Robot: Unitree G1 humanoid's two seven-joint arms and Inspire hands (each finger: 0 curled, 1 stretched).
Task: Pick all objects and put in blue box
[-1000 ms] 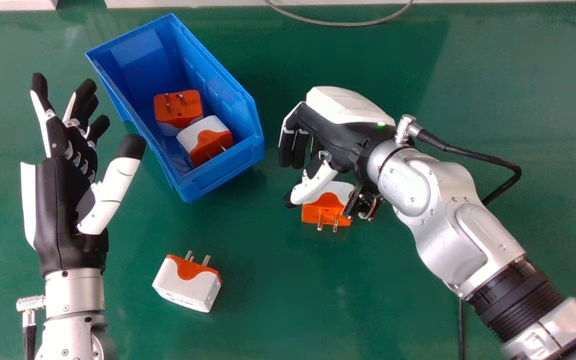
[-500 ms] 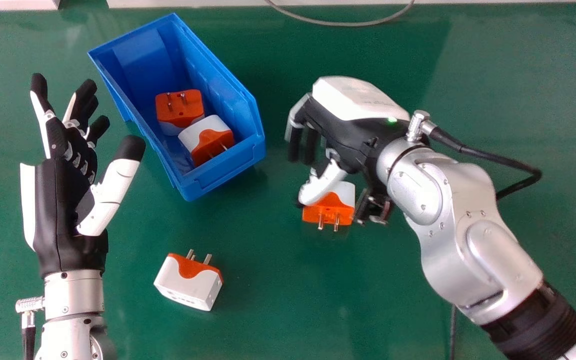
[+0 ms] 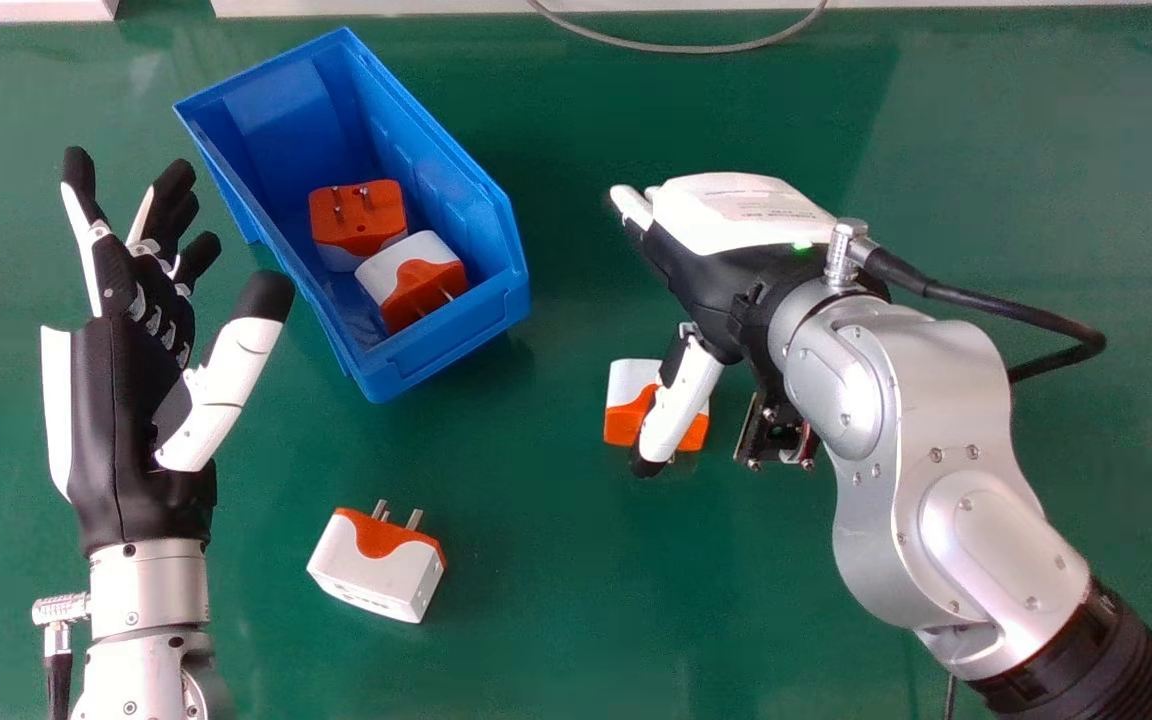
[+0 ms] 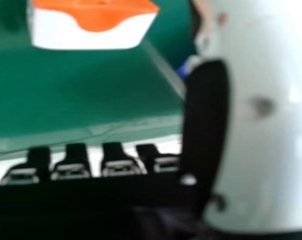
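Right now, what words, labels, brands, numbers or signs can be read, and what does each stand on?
Nothing is legible.
Right hand, white back cover: faint lines of print, too small to read.
Table plug nearer the left hand, the plug: dark marks on its white side, too small to tell whether print or sockets.
Blue box: no print that I can make out.

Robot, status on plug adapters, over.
Left hand open; right hand open above one adapter. Second adapter on table, two in blue box. No obstacle seen.
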